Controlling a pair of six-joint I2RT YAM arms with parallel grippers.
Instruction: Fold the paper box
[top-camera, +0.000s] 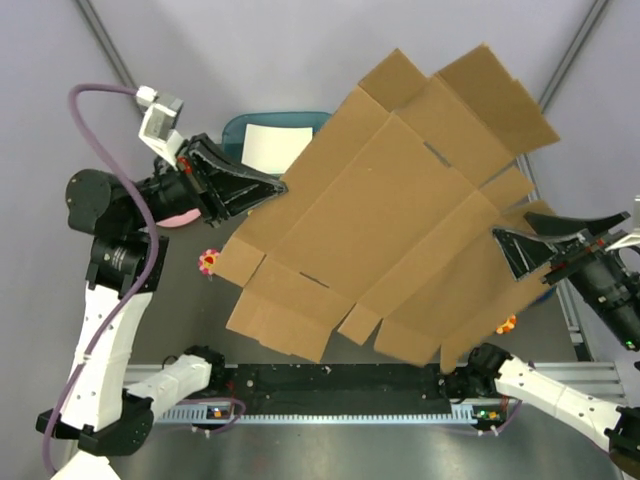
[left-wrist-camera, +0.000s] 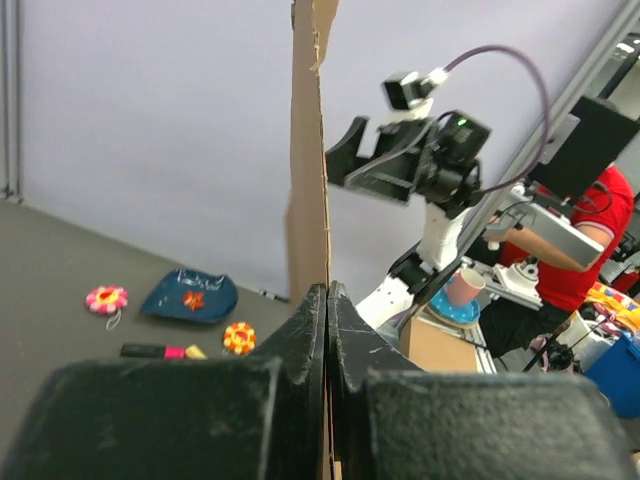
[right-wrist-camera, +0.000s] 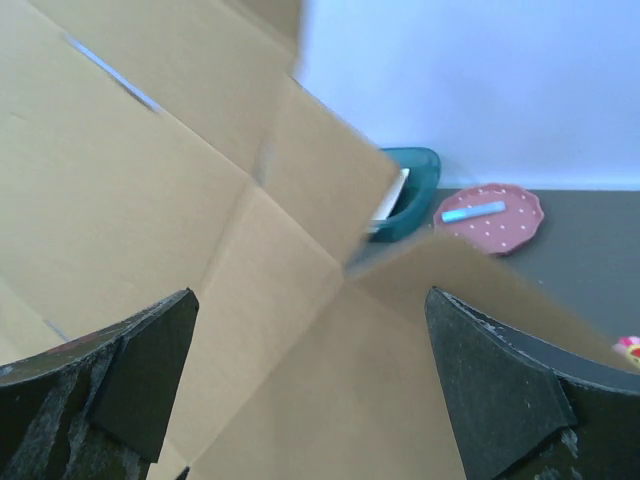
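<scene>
Top external view: the plain brown corrugated cardboard paper box (top-camera: 390, 200), die-cut with flaps and slots and not yet folded, is seen as one flat piece held up off the dark grey surface (top-camera: 180, 320). It spans the gap between the two pincers. The left pincer (top-camera: 272, 186) is clamped on the box's left edge. In the left wrist view its black fingers (left-wrist-camera: 300, 340) are pressed together on the cardboard, which rises upright and edge-on from between them. The right pincer (top-camera: 510, 255) is spread wide at the box's right side. In the right wrist view the cardboard fills the space ahead of and between its two fingers, but whether either finger touches it cannot be told. Just beyond the left pincer, a teal plastic bin with a white sheet (top-camera: 270, 135) is partly hidden by the box. Past the box, ahead of the right pincer, a pink dotted round plate (right-wrist-camera: 490, 215) is seen beside that bin.
</scene>
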